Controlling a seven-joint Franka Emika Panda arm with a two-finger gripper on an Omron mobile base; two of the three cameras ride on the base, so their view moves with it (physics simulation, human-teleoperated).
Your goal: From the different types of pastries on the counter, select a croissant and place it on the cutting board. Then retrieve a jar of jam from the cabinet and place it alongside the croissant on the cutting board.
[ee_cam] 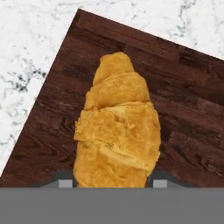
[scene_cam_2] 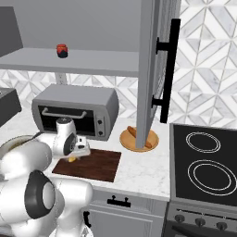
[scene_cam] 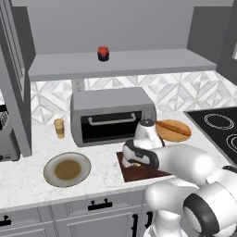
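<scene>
My gripper [ee_cam: 113,181] is shut on the golden-yellow croissant [ee_cam: 116,127], with one finger on each side of its near end. The croissant hangs just over, or rests on, the left part of the dark brown cutting board [ee_cam: 183,100]; contact cannot be told. From the base views the gripper [scene_cam: 132,162] [scene_cam_2: 74,156] points down at the cutting board [scene_cam: 141,174] [scene_cam_2: 99,165], and a bit of the croissant [scene_cam: 134,164] [scene_cam_2: 72,159] shows beneath it. The red jar of jam [scene_cam: 103,53] [scene_cam_2: 61,51] stands on the cabinet shelf [scene_cam: 139,62].
A grey toaster oven [scene_cam: 111,115] stands behind the board. The longer orange-brown pastry [scene_cam: 173,128] lies on a tan plate [scene_cam_2: 139,140] to the right. A grey plate [scene_cam: 67,170] and a paper cup [scene_cam: 59,128] are at the left. The open cabinet door [scene_cam_2: 152,69] hangs beside the stove [scene_cam_2: 203,162].
</scene>
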